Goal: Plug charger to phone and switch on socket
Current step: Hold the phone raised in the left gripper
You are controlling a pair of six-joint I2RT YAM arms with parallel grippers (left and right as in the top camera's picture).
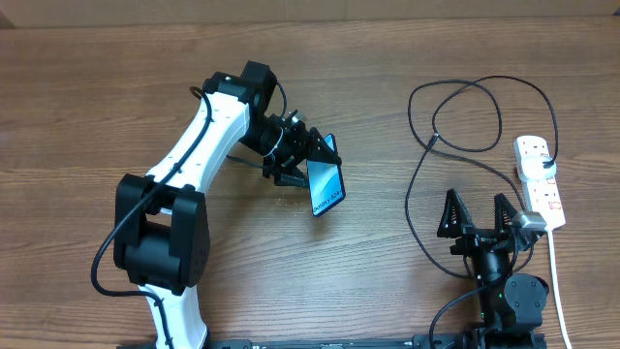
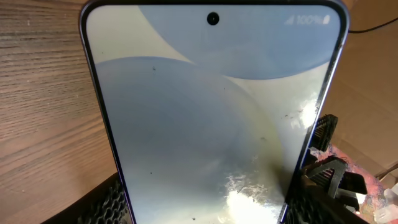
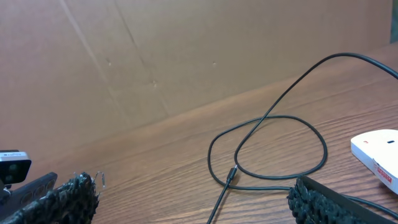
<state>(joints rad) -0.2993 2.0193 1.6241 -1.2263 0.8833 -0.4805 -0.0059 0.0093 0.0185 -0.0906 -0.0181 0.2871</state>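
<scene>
My left gripper is shut on the phone, a slim handset with a light blue screen, and holds it tilted at the table's middle. The phone fills the left wrist view, its edges between my fingers. The charger is a thin black cable looping at the right; its small plug lies on the wood ahead of my right gripper. My right gripper is open and empty, just in front of the loops. The socket, a white power strip, lies at the far right and shows in the right wrist view.
The power strip's white cord runs down toward the front edge at the right. A cardboard wall stands behind the table. Bare wood lies at the left and far side.
</scene>
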